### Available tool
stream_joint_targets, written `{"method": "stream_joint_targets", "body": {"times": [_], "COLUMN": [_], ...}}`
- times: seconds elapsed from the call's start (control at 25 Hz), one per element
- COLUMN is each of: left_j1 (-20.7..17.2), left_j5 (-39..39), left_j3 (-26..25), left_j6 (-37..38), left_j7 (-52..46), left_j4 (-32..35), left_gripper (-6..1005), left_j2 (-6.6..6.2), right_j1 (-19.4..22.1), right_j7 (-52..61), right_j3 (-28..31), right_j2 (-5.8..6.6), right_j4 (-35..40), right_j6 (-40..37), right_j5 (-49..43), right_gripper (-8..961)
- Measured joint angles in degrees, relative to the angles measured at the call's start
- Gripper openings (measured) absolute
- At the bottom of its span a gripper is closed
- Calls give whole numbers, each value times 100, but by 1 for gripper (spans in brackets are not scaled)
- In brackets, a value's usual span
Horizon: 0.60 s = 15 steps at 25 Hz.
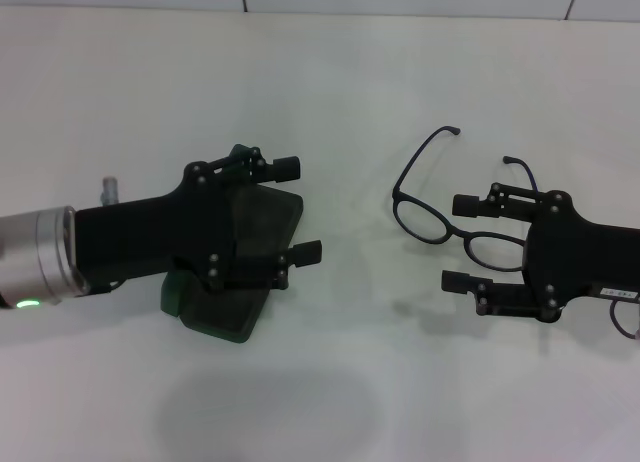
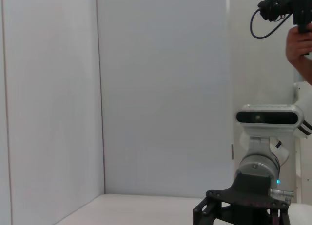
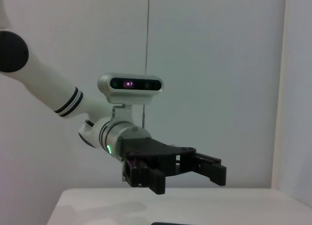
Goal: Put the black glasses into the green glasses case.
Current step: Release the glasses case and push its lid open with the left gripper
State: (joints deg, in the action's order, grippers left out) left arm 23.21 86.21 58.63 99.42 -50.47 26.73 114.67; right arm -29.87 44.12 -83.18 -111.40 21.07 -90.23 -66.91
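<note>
The black glasses [image 1: 418, 214] lie on the white table right of centre, temple arms unfolded and pointing away from me. My right gripper [image 1: 460, 242] is open, and its fingers hover well above the right lens. The green glasses case [image 1: 268, 214] lies left of centre, largely covered by my left gripper [image 1: 297, 209], which is open and hovers over it. I cannot tell if the case lid is open. The right wrist view shows the left gripper [image 3: 187, 181] open above the table. The left wrist view shows the right arm's gripper base [image 2: 243, 208].
The white table [image 1: 330, 382] has bare room in front and between the two arms. White walls stand behind it. A person's hand holding a dark device [image 2: 297, 35] shows high in the left wrist view.
</note>
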Motion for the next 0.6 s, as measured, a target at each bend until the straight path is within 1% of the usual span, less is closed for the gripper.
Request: {"method": "stream_joint_targets", "body": {"times": [0.12, 0.32, 0.44, 0.52, 0.6], "left_j1": [-13, -94, -138, -162, -180], "left_j5": [-3, -6, -36, -81, -92], "left_j3": [0, -98, -175, -317, -569], "left_j6": [-27, -29, -28, -28, -34], "left_j7": [3, 71, 47, -103, -445], "left_j4": [-75, -86, -88, -89, -78], "left_gripper": [873, 872, 872, 871, 871], "left_j2": [34, 135, 154, 154, 152], "right_j1": [-11, -18, 3, 10, 21], "right_j7": [-7, -9, -9, -9, -9], "right_j3": [6, 26, 30, 31, 31], "right_j2": [-1, -4, -4, -5, -9], "right_j4": [-4, 5, 18, 17, 4], "right_j6": [0, -23, -24, -24, -24], "right_j5": [-31, -92, -94, -95, -95], "right_gripper": [741, 741, 741, 741, 741]}}
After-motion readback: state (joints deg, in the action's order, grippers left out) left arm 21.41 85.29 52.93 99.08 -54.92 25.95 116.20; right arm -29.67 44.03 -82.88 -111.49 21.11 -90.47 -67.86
